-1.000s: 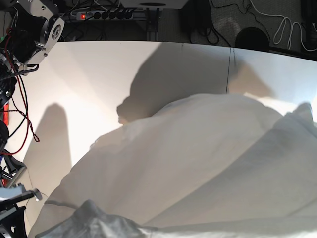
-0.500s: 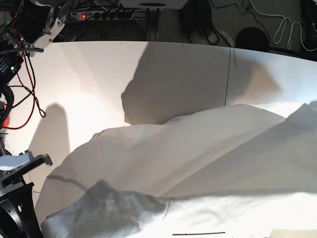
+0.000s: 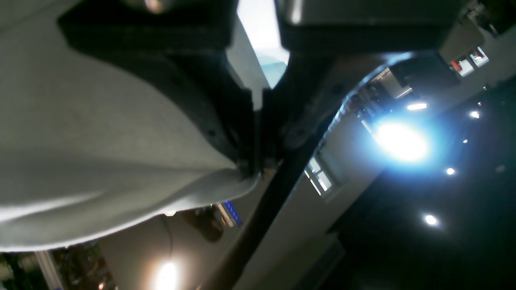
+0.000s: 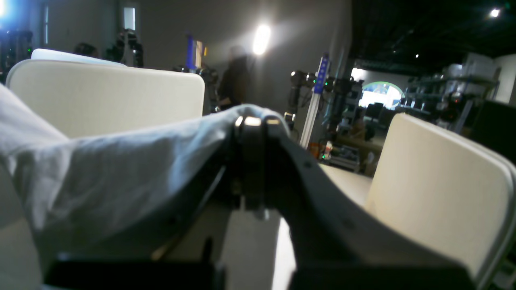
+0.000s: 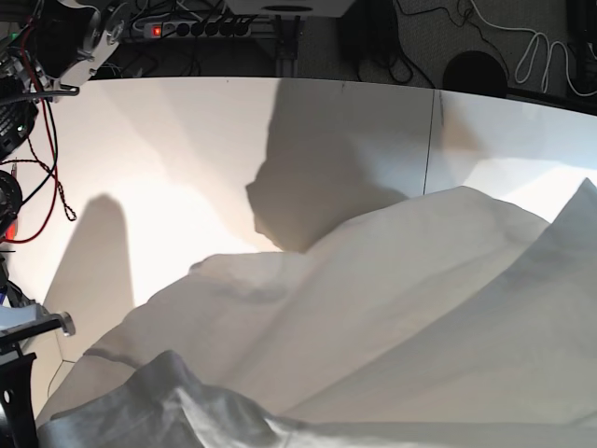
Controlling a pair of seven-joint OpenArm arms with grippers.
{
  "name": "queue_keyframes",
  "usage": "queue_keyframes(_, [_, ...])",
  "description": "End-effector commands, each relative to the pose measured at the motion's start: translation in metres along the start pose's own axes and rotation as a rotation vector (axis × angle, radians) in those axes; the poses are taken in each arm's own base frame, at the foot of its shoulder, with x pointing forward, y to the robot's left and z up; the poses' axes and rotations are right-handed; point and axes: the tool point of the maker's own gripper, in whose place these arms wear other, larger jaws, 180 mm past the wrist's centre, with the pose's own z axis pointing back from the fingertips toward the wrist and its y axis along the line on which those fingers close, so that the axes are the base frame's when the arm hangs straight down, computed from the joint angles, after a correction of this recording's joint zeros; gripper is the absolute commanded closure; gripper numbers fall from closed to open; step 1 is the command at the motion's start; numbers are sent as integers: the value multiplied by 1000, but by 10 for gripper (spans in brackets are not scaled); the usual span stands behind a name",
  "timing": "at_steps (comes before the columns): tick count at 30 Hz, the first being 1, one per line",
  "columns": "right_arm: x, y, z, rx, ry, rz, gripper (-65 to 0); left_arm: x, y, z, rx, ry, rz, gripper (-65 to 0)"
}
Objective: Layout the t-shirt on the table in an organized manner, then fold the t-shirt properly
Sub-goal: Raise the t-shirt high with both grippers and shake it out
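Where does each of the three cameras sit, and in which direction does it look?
Base: sits low at the near edge of the table, looks across it over the raised t-shirt; part of the right arm shows at the left edge.
Left wrist: sits behind the left claw, looks upward at ceiling lights; the claw is shut on the t-shirt.
Right wrist: sits behind the right claw, looks level into the room; the claw is shut on the t-shirt.
Shared: all three views show the t-shirt.
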Motion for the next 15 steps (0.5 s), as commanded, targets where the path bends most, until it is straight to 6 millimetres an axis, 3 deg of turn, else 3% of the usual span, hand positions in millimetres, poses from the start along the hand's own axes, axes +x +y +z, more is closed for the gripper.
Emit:
queue_keyframes(1, [18, -4, 0, -7, -63, 32, 0, 21, 13, -2, 43, -67, -29, 0])
queue_keyframes(5, [31, -10, -3, -10, -85, 91, 0, 28, 18, -3, 57, -92, -32, 0])
queue_keyframes(15, [85, -24, -13, -50, -235, 187, 0, 22, 20, -5, 60, -74, -23, 0])
